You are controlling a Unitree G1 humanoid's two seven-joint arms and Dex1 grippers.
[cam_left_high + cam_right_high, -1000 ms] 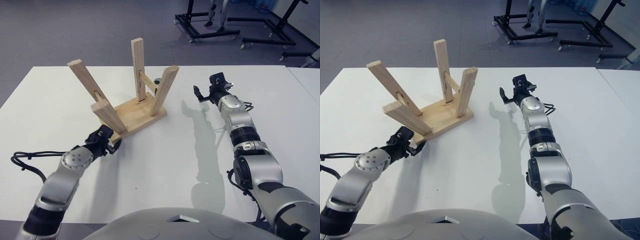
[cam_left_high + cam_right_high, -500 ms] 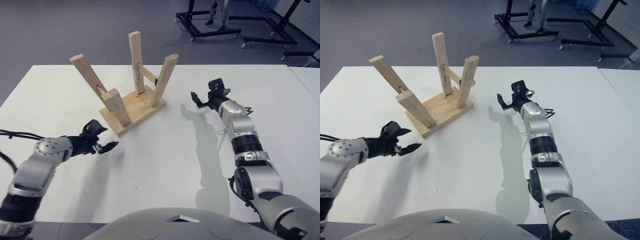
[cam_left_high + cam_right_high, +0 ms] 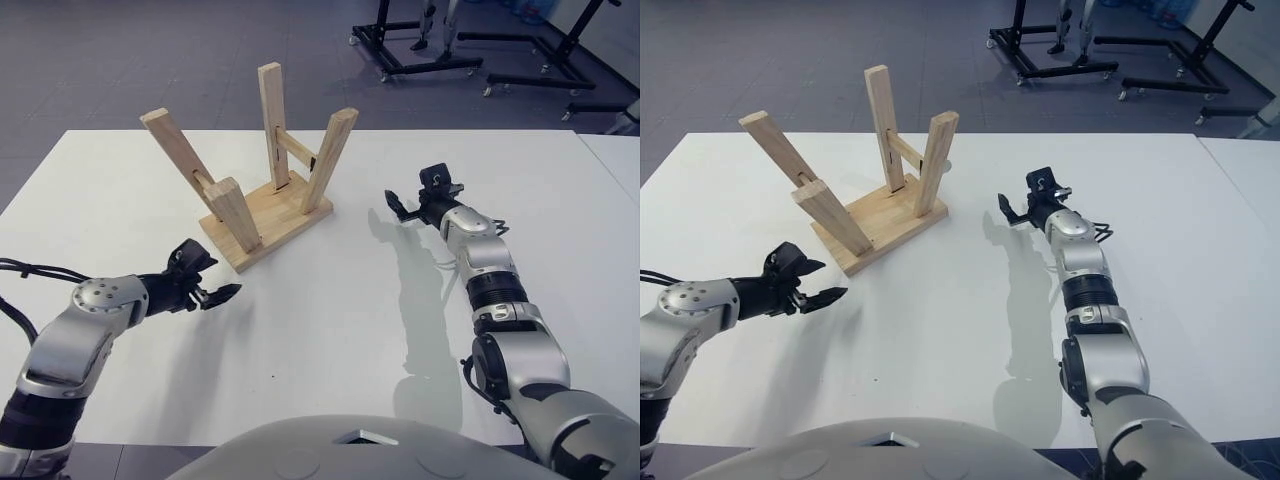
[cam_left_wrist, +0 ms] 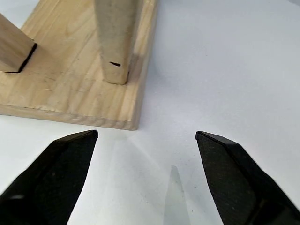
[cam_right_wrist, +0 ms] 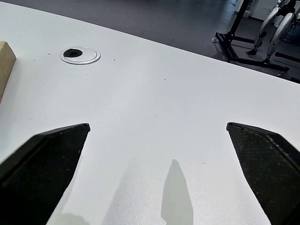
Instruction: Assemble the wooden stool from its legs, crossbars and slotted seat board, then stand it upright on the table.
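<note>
**A:** Where is the pale wooden stool [image 3: 265, 200] right now?

**B:** Upside down on the white table [image 3: 330, 320]. Its flat rectangular seat board [image 4: 70, 93] lies on the surface, and the four square-section wooden legs [image 3: 232, 208] splay upward. A thin wooden crossbar [image 3: 296, 150] joins the far pair.

**A:** And the grippers?

**B:** The left gripper [image 4: 146, 133] has its black fingers spread wide and holds nothing. It sits low over the table, just short of the board's near corner, and the nearest leg rises right behind that corner. The right gripper [image 5: 157, 125] is also spread and empty, well apart from the stool on its right side.

**A:** How will it handle?

**B:** It looks stiff and fairly light, with dry wood that shouldn't slip. The joints look only slotted in, so I'd guess a hard pull on a leg tip could loosen one.

**A:** So where should it be gripped?

**B:** Probably low on a leg, near where it meets the board, or on the board's edge. I'd steady it with the other arm while turning it onto its feet.
</note>
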